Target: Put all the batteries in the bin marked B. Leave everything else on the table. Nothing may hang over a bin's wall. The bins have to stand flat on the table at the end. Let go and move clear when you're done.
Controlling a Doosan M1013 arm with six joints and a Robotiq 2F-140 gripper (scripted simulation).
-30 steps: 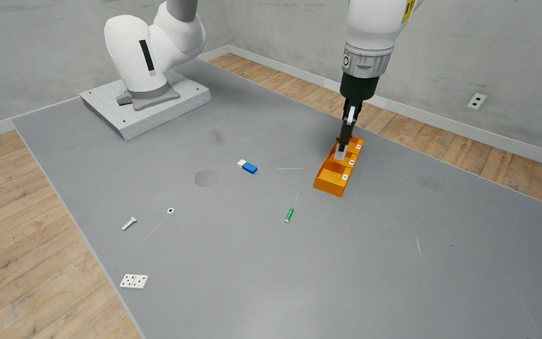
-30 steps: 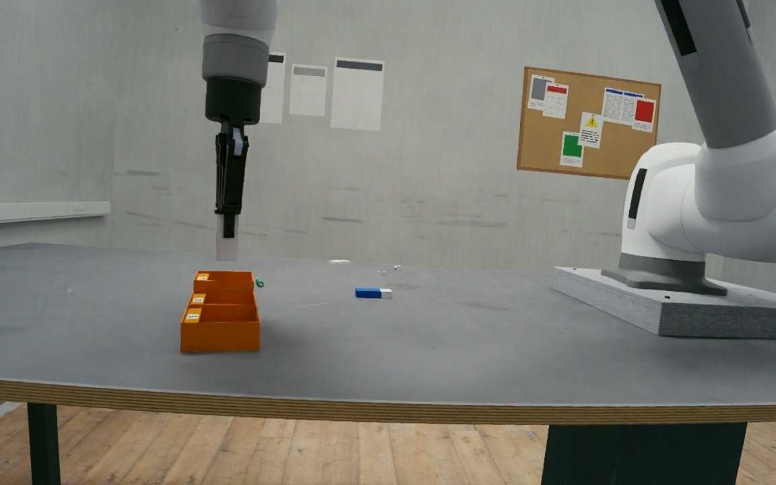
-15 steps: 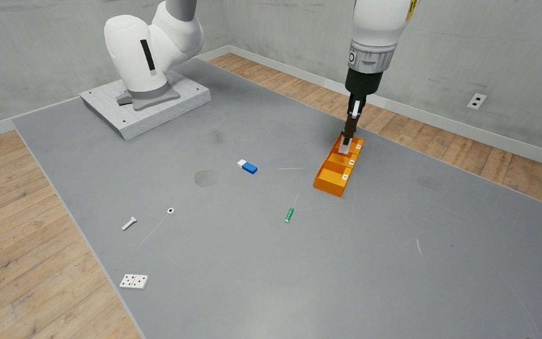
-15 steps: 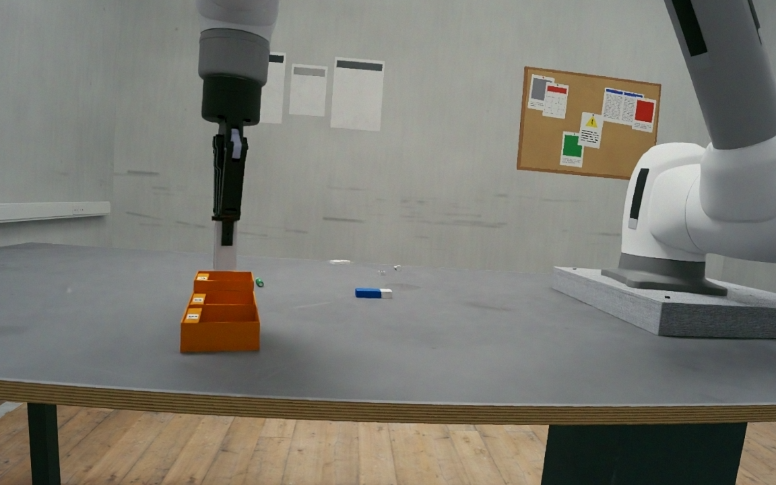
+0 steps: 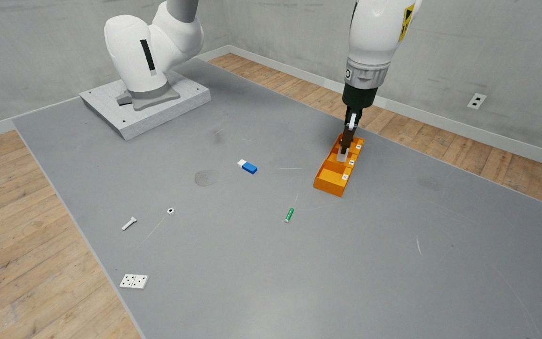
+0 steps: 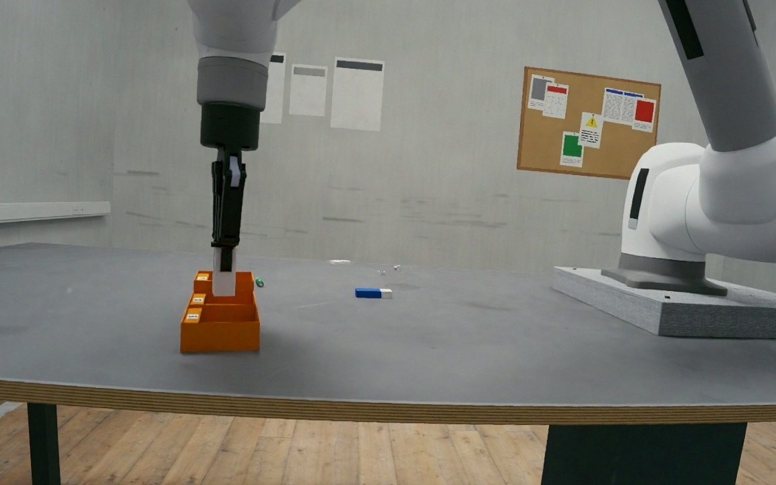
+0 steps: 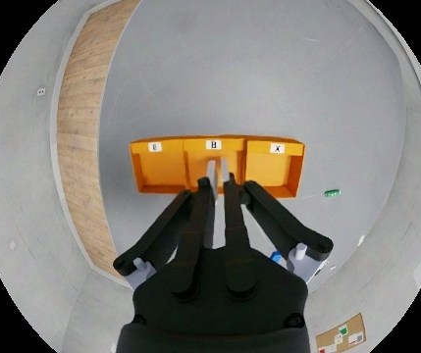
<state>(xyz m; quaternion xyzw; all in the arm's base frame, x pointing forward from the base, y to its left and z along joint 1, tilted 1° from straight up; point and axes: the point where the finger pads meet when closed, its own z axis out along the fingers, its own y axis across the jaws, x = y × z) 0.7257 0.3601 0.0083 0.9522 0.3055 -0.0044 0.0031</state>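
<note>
One green battery [image 5: 289, 214] [image 6: 259, 282] [image 7: 333, 193] lies on the table, outside the bins, off the X end of the row. The orange bin B [image 5: 351, 161] [image 7: 197, 172] [image 6: 219, 337] is the middle one, between bin X [image 5: 329, 187] [image 7: 269, 172] and bin E [image 7: 163, 169]. The bins stand flat. My gripper [image 5: 342, 159] [image 6: 223, 289] [image 7: 219, 169] points down, low at bin B. It is shut to a narrow gap, with nothing visible between the fingertips. The fingers hide part of bin B's floor; no battery shows in the part I see.
A blue and white eraser [image 5: 247, 166] [image 6: 372, 293] lies between the bins and the robot's base [image 5: 167, 105]. A white bolt [image 5: 129, 223], a nut [image 5: 170, 211] and a domino [image 5: 134, 281] lie farther off, toward the table's left edge in the top view.
</note>
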